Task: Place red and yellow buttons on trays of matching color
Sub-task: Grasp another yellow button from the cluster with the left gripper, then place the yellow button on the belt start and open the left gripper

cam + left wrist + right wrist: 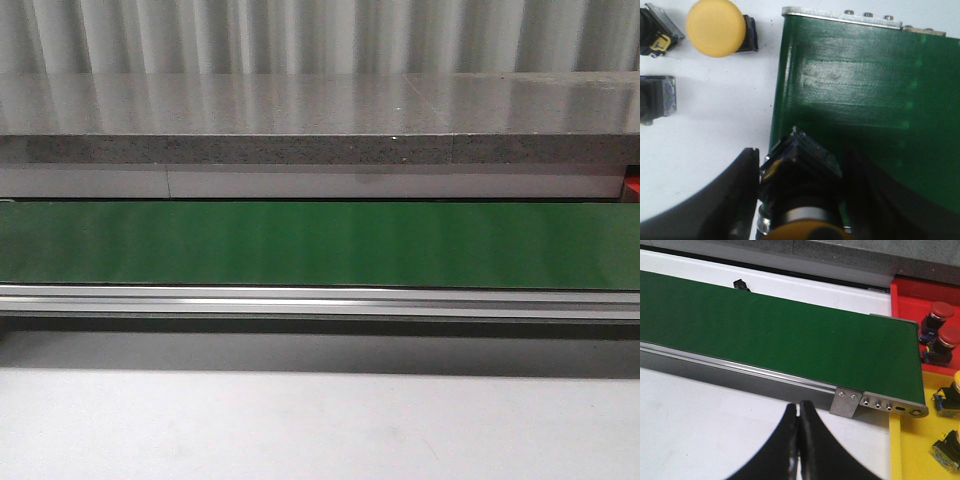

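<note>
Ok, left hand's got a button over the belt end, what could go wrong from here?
1. The left hand holds the yellow button tilted at the green belt edge; released here, it may roll off onto the table.
2. Loose buttons, such as the spare yellow button, lie close by and could get knocked.
3. The right hand is shut, not ready to catch at the yellow tray.

The front view looks level and forward, close to the green belt [320, 245], with a grey slab behind. The left wrist view looks straight down from very near, over one end of the belt [865, 95] and the white table [715, 115]. The right wrist view looks down slantwise from farther off at the belt's [780, 335] other end. All three views share the belt.
</note>
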Controlling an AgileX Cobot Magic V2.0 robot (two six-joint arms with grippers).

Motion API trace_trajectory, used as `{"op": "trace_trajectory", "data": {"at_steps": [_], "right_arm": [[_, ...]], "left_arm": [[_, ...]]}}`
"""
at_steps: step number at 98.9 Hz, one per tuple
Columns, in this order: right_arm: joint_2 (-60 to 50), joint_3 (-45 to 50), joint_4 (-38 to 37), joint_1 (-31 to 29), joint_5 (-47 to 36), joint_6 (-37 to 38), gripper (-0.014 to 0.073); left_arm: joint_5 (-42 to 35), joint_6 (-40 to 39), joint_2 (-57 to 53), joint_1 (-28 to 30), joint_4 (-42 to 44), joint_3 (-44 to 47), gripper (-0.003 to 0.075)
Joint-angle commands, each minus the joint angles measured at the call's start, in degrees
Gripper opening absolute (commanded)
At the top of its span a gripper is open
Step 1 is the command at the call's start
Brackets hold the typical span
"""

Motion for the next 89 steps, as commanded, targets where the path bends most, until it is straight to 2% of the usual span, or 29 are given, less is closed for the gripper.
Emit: {"op": "trace_trajectory", "data": {"at_steps": [1, 23, 32, 42, 54, 61, 89], "right_arm": [[0.73, -1.40, -0.01, 0.25, -4.20, -0.45, -0.0068], [0.73, -1.40, -0.01, 0.25, -4.20, -0.45, -0.0068], [0.73, -1.40, -0.01, 0.25, -4.20, -0.45, -0.0068], [0.73, -1.40, -0.01, 0.25, -4.20, -0.45, -0.0068], [0.73, -1.40, -0.01, 0.25, -4.20, -0.45, -0.0068], [0.73, -1.40, -0.01, 0.25, -4.20, -0.45, -0.0068], [0.73, -1.40, -0.01, 0.25, -4.20, -0.45, -0.0068]], "left_arm": [[-2.46, 0.11, -2.12, -0.49, -0.46, -0.25, 0.0087], [-2.17, 0.19, 0.12, -0.49, -0.80, -0.26, 0.0092], [-2.01, 0.19, 0.83, -0.49, -0.91, -0.26, 0.0130], [-2.83, 0.19, 0.83, -0.49, -1.38, -0.37, 0.0256], [-2.93, 0.19, 0.83, -0.49, -1.92, -0.98, 0.0503], [-3.67, 0.19, 0.73, -0.49, -2.47, -1.54, 0.0569], [-3.91, 0.19, -1.51, -0.63, -3.06, -8.17, 0.0561]]}}
